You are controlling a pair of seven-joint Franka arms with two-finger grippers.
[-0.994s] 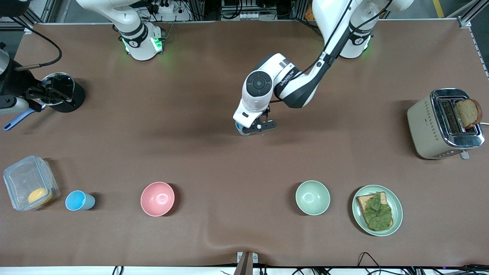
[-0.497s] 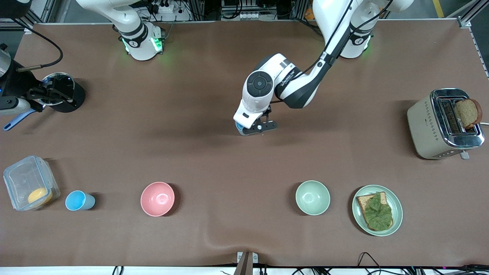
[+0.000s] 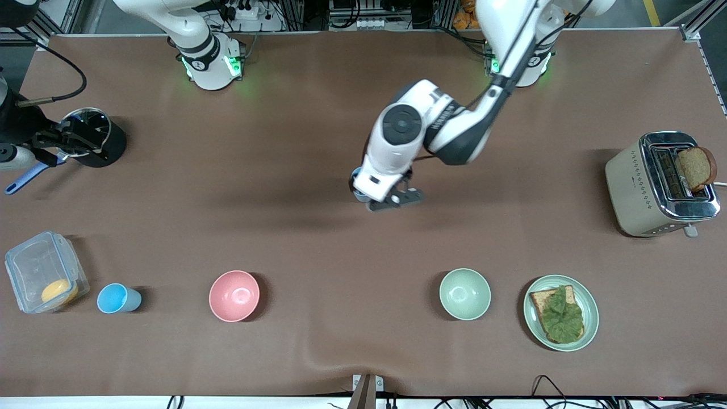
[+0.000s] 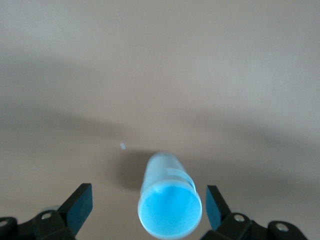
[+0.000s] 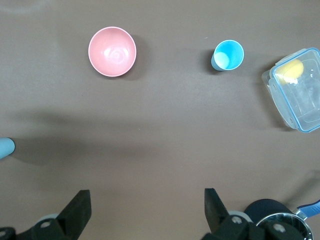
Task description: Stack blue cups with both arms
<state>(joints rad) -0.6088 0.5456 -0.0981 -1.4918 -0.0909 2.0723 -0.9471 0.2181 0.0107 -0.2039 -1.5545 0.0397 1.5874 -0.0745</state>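
One blue cup (image 4: 169,200) stands upright in the middle of the table. It shows as a blue sliver under the left arm's wrist in the front view (image 3: 356,190) and at the edge of the right wrist view (image 5: 6,147). My left gripper (image 4: 147,205) is open above this cup, fingers clear of it; it also shows in the front view (image 3: 393,200). A second blue cup (image 3: 117,298) stands beside the clear box, and shows in the right wrist view (image 5: 228,55). My right gripper (image 5: 147,210) is open and empty, up over the black pot (image 3: 91,139).
A pink bowl (image 3: 234,295) and a pale green bowl (image 3: 464,293) stand near the front camera. A plate (image 3: 534,324) holds bread with lettuce. A toaster (image 3: 636,187) stands at the left arm's end. A clear box (image 3: 34,267) holds something yellow.
The left arm's wrist has shifted and turned a little, now risen above the middle cup. The right hand has edged slightly toward the table's end.
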